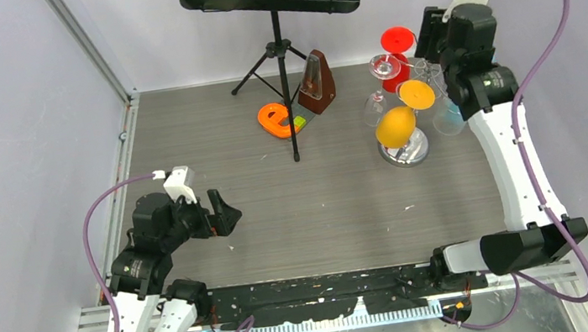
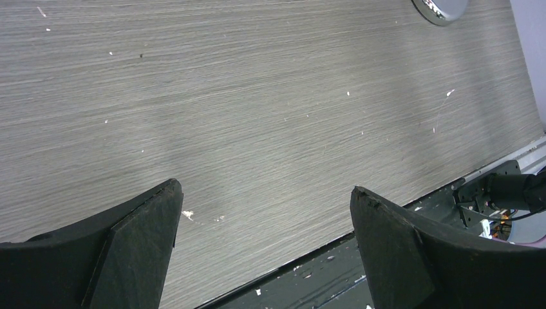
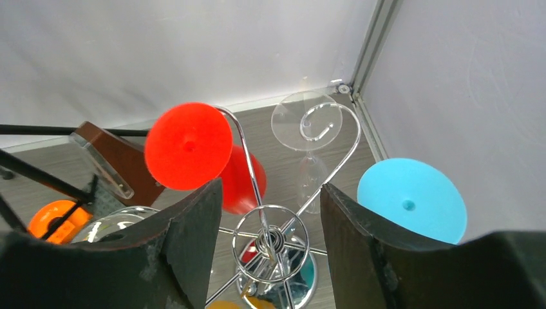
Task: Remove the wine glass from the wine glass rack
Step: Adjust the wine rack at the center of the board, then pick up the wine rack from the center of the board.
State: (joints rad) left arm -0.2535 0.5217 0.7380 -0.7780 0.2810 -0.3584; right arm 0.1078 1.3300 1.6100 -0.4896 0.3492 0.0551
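Nothing is off yet: the red wine glass (image 3: pixel 188 146), clear wine glass (image 3: pixel 306 121) and blue wine glass (image 3: pixel 412 199) hang from the shiny chrome wire rack (image 3: pixel 270 241), upper right in the overhead view. The right claw (image 3: pixel 270 188) hovers over it, parted and empty. The left claw (image 2: pixel 265 188) gapes wide above the grey woodgrain desk (image 2: pixel 257 96).

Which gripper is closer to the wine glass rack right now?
Right. The right gripper hangs directly above the wine glass rack, jaws open over its central post. The left gripper sits open over the table, far off at the near left.
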